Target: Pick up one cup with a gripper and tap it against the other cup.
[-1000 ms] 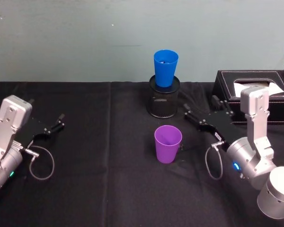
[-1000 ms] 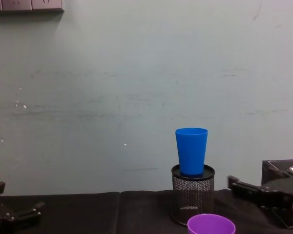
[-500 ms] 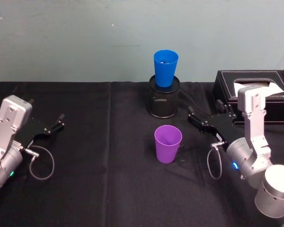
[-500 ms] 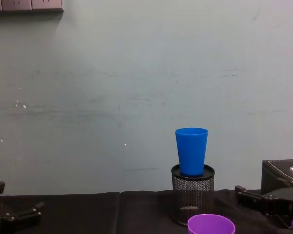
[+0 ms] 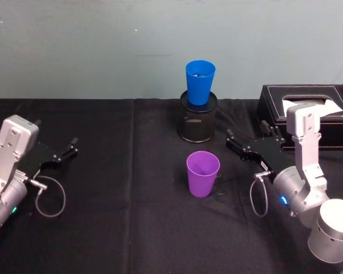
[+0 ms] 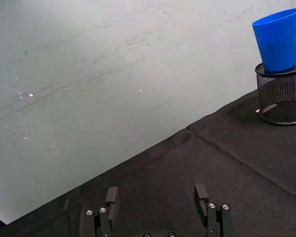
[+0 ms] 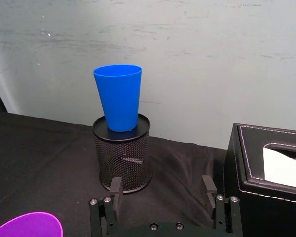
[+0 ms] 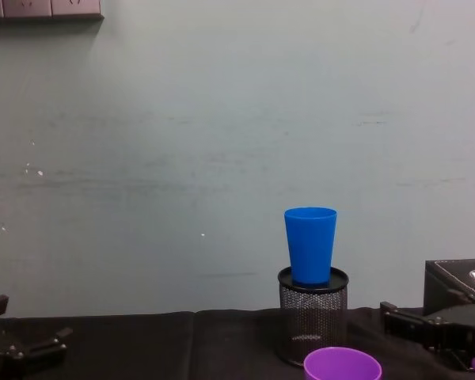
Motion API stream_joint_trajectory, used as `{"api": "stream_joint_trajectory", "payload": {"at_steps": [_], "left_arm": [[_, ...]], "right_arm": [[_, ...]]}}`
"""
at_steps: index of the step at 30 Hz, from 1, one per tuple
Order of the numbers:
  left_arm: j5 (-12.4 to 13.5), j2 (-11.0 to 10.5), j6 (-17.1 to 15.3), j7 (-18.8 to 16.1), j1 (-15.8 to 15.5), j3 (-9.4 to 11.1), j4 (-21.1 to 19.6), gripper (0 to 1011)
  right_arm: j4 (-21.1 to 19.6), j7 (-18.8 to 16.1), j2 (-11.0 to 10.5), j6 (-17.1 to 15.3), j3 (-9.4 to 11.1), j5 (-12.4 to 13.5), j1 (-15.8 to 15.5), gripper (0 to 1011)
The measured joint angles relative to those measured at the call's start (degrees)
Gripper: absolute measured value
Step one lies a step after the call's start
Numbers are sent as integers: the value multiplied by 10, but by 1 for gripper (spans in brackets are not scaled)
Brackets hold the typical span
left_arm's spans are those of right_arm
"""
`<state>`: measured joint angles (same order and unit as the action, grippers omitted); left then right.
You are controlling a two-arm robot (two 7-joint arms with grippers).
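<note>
Right of purple cup, right pincer gapes, holding nothing; off-centre approach w/ fingers could topple it.

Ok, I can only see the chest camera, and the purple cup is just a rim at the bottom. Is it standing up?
Observer: Yes. The purple cup stands upright on the black cloth, in front of the mesh holder and apart from it.
Operator: Is the claw holding it?
Observer: No. The right end effector is open, off to the cup's right, not touching it.
Operator: And the other arm?
Observer: The left end effector is open too, far over on the left side.
</note>
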<state>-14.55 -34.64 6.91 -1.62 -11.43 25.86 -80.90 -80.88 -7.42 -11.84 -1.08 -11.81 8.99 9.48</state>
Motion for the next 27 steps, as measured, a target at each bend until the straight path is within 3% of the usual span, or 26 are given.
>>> {"api": "stream_joint_trajectory", "payload": {"at_steps": [27], "left_arm": [[0,0,0,0,0,0,0,1000]], "right_arm": [[-1,0,-1,2,-1,1,0,1003]]}}
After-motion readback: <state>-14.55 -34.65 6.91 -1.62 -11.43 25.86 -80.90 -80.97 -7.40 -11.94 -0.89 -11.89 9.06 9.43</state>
